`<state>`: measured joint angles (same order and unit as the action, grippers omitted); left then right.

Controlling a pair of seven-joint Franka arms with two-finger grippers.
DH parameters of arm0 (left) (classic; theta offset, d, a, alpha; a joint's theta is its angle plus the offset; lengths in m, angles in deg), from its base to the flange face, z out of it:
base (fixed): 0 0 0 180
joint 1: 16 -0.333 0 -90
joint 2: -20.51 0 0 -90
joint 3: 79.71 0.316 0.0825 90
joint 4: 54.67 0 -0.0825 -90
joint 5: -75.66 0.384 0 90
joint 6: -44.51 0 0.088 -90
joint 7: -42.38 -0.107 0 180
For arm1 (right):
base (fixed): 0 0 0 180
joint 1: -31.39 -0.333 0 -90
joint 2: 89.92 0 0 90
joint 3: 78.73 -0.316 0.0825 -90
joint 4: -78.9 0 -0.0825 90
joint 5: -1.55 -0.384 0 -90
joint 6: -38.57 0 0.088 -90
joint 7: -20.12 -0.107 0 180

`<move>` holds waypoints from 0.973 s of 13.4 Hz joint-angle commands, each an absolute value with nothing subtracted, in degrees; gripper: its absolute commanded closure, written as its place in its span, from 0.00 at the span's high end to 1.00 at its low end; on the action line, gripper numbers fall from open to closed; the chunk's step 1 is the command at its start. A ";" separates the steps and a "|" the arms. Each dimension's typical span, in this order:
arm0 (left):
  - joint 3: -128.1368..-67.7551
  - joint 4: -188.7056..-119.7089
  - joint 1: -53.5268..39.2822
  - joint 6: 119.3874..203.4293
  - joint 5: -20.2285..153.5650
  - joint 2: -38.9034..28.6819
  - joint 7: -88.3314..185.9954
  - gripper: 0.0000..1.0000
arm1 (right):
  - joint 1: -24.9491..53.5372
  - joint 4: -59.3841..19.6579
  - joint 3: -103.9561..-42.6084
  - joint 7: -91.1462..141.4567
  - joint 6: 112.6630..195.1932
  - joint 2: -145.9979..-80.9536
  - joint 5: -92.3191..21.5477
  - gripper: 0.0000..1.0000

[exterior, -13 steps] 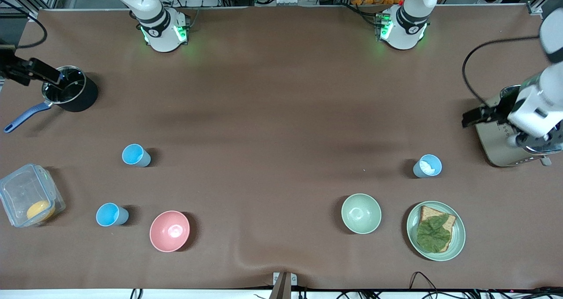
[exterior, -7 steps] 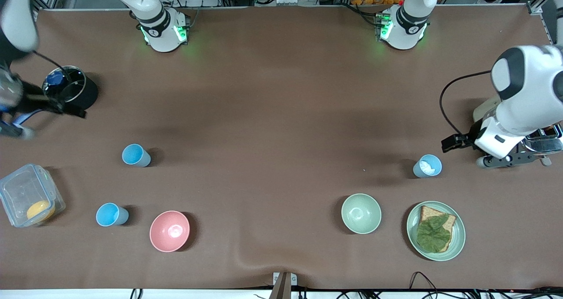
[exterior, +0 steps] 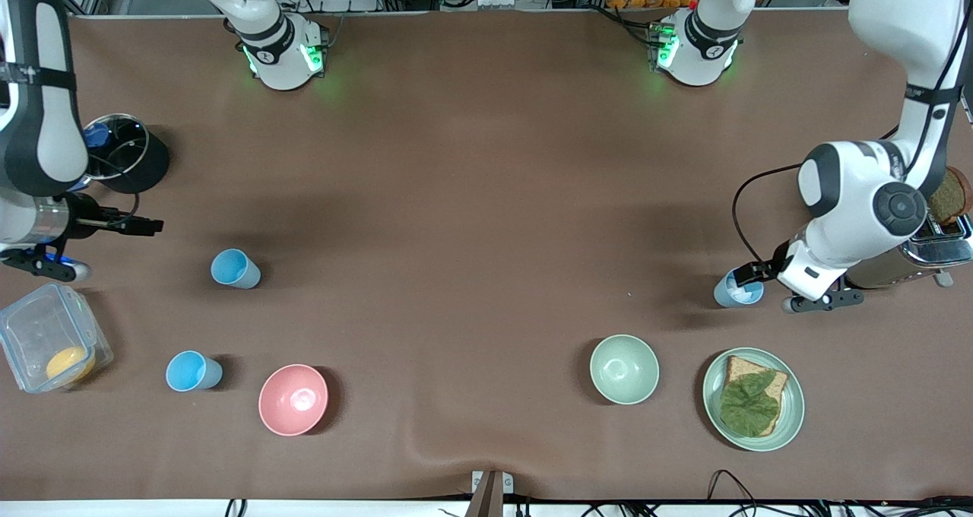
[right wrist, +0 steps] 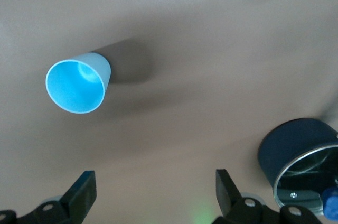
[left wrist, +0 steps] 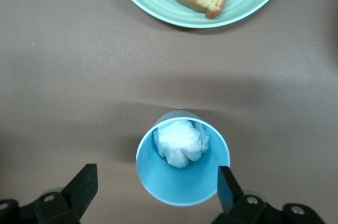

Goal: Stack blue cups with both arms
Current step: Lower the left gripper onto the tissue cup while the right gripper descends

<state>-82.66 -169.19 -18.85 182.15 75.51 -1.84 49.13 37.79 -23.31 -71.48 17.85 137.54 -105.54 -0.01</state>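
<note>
A grey-blue cup point(exterior: 736, 292) with a white wad inside stands toward the left arm's end of the table. My left gripper point(exterior: 749, 274) is open just above it, and in the left wrist view the cup point(left wrist: 182, 174) sits between its fingertips point(left wrist: 86, 182), untouched. Two bright sky-blue cups stand toward the right arm's end, one point(exterior: 235, 268) farther from the front camera than the other point(exterior: 193, 371). My right gripper point(exterior: 144, 225) is open and empty over bare table between the pot and the farther cup. That cup point(right wrist: 77, 84) shows in the right wrist view.
A black pot point(exterior: 141, 171) stands at the right arm's end and shows in the right wrist view point(right wrist: 288, 150). A clear box point(exterior: 38, 327), pink bowl point(exterior: 293, 399), pale green bowl point(exterior: 624, 369), plate point(exterior: 793, 418) of toast and toaster point(exterior: 912, 262) are also here.
The left gripper came from over the toaster down to the grey-blue cup. The right gripper moved from the pot toward the farther sky-blue cup. The cups did not move.
</note>
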 commanded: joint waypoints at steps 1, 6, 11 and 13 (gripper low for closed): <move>-82.78 -168.49 -19.60 182.58 76.01 -2.69 47.83 1.00 | 35.36 -23.85 -72.23 17.23 141.39 -107.58 -1.26 1.00; -83.05 -168.58 -20.66 183.73 76.01 -4.19 47.83 0.67 | 31.48 -25.68 -72.05 15.64 150.00 -113.04 -1.79 1.00; -83.31 -168.31 -20.30 183.73 76.01 -4.54 48.36 0.00 | 31.91 -33.67 -72.14 15.99 161.06 -113.65 -1.88 1.00; -83.66 -168.14 -19.87 183.64 76.01 -4.01 47.92 0.00 | 32.44 -36.50 -72.23 15.91 165.82 -114.44 -1.88 1.00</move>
